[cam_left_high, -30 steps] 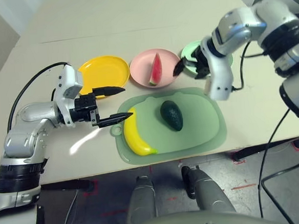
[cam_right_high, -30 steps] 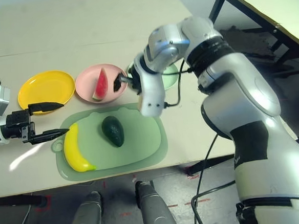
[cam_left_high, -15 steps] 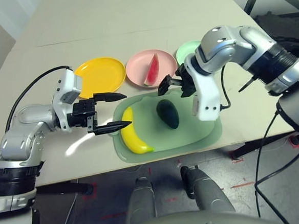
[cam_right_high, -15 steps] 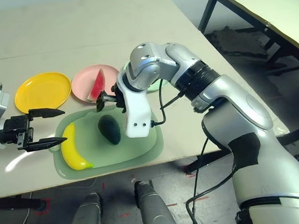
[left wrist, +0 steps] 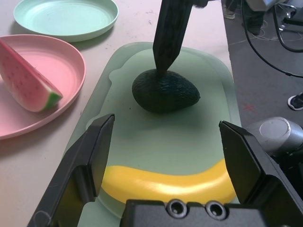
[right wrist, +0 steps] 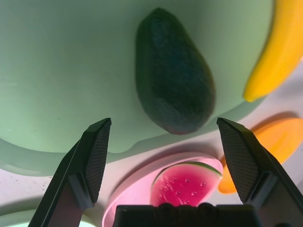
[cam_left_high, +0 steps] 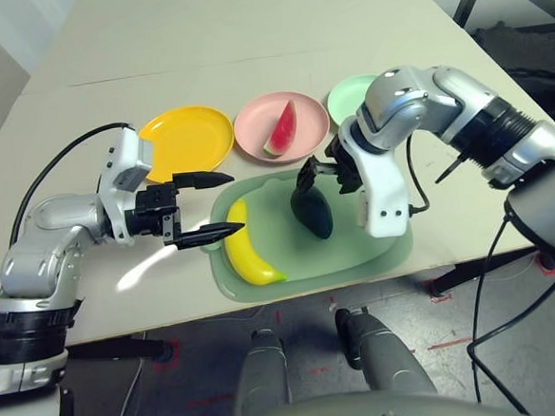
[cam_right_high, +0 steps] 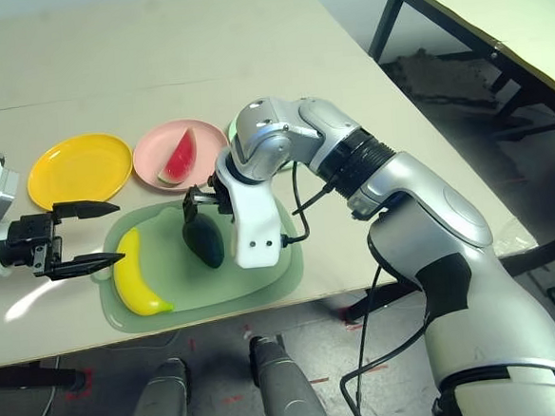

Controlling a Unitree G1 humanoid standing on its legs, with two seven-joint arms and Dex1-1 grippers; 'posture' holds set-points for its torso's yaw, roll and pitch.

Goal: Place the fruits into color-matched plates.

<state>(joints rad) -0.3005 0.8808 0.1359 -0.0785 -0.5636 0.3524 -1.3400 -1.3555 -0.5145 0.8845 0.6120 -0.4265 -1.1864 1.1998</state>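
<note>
A lab: bare tables (cam_left_high: 247, 39), red floor tape (cam_left_high: 446, 296), trailing cables (cam_left_high: 492, 279).

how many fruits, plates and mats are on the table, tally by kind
fruits: 3, banana, avocado, watermelon wedge
plates: 3, yellow plate, pink plate, mint green plate
mats: 1, pale green mat
total: 7

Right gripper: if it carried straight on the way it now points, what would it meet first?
Most likely the avocado. The right gripper points steeply down over it with open jaws, and the avocado lies on the green mat between them in the right wrist view. The exact gap is unclear.
</note>
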